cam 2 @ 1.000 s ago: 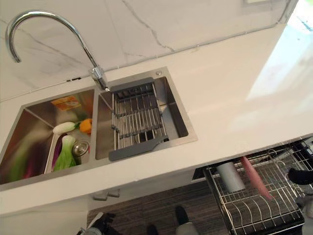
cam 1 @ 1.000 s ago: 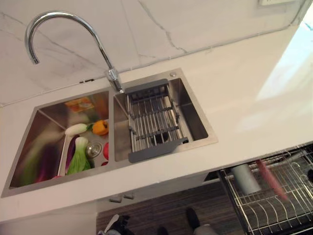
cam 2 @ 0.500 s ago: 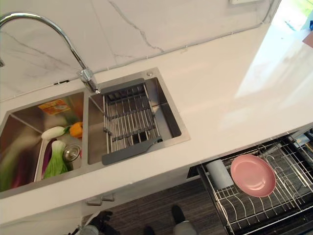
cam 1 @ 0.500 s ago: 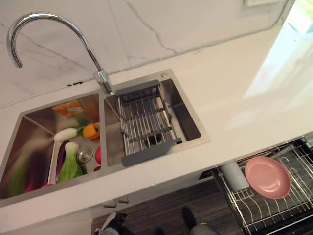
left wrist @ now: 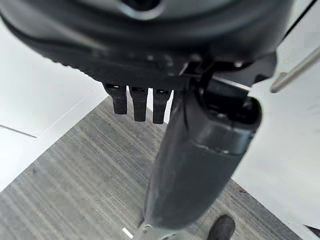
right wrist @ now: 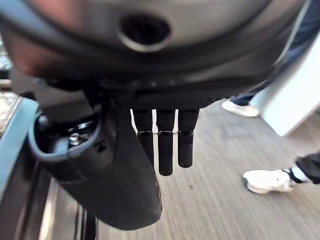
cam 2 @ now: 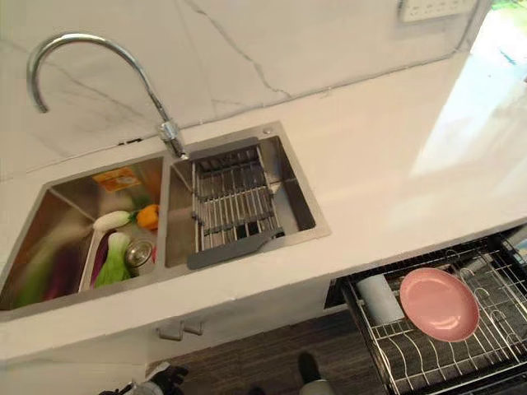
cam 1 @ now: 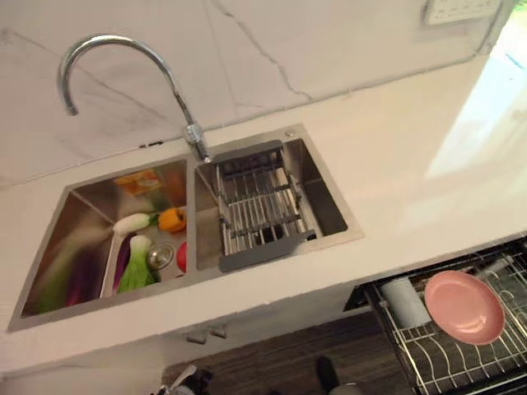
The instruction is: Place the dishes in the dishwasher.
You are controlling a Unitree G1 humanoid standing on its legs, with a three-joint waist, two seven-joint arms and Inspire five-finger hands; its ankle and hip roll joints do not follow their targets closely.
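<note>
A pink plate (cam 2: 439,304) lies flat in the pulled-out wire dishwasher rack (cam 2: 428,363) under the counter at the lower right. A pale grey cup (cam 2: 380,299) lies on its side next to the plate. Neither hand touches them. In the left wrist view my left hand (left wrist: 200,150) hangs over grey floor, fingers (left wrist: 135,102) straight, holding nothing. The right wrist view has my right hand (right wrist: 120,185) beside the dishwasher, fingers (right wrist: 165,147) straight and empty.
A steel double sink (cam 1: 325,185) is set in the white counter (cam 1: 412,181) under a curved faucet (cam 1: 123,45). The left basin holds vegetables (cam 1: 136,263); the right holds a drain rack (cam 1: 259,210). A person's white shoe (right wrist: 265,181) stands on the floor near my right hand.
One second ago the pink plate was on edge, going into the rack, with a dark hand at the right edge. Since then it lies flat and the hand is gone. The camera has shifted.
</note>
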